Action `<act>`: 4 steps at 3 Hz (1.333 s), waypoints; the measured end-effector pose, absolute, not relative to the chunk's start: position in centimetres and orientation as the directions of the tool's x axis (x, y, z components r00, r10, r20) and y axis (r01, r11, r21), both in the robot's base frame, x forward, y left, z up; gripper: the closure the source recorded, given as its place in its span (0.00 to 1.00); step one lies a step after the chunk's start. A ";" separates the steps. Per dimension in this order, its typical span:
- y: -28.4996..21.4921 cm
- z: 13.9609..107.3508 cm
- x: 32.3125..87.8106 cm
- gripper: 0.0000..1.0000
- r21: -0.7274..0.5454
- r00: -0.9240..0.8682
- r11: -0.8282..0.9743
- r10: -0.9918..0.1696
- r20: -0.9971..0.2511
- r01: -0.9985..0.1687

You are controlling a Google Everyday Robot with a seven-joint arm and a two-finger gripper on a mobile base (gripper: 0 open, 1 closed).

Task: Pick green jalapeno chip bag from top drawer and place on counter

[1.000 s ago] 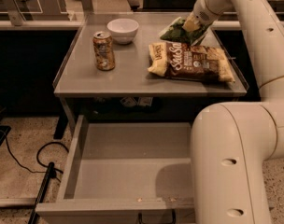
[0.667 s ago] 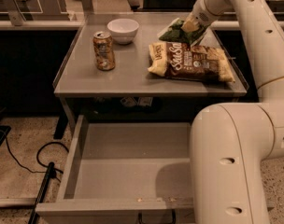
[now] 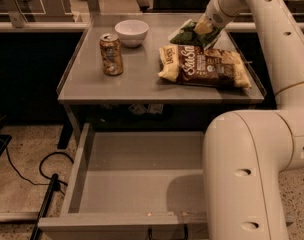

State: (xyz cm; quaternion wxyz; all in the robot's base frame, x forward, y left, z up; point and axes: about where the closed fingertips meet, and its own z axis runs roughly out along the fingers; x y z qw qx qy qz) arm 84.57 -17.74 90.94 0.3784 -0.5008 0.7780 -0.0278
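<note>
Now, soda can (image 3: 111,54) by the counter's (image 3: 142,84) left edge, white bowl (image 3: 131,32) at the back, brown chip bag (image 3: 204,67) right of centre. The green jalapeno chip bag (image 3: 186,36) sits at the back right corner with the gripper (image 3: 208,29) touching it; whether it pinches, I cannot tell.

**Dim, warm light from above**

We see a dim scene with a warm brownish cast. Light falls from above onto the counter (image 3: 137,79), which carries a soft sheen, while the space beneath it is nearly black. The arm (image 3: 252,174) throws a broad shadow into the top drawer (image 3: 117,184). The gripper (image 3: 205,30), at the counter's back right at the green jalapeno chip bag (image 3: 186,35), looks pale, without glare.
</note>
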 end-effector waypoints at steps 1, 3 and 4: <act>-17.7 90.9 84.6 0.34 -0.422 -0.212 0.497 -0.800 -0.561 -0.758; -17.7 90.9 84.6 0.00 -0.422 -0.212 0.497 -0.800 -0.561 -0.759; -17.7 90.9 84.6 0.00 -0.422 -0.212 0.497 -0.800 -0.561 -0.759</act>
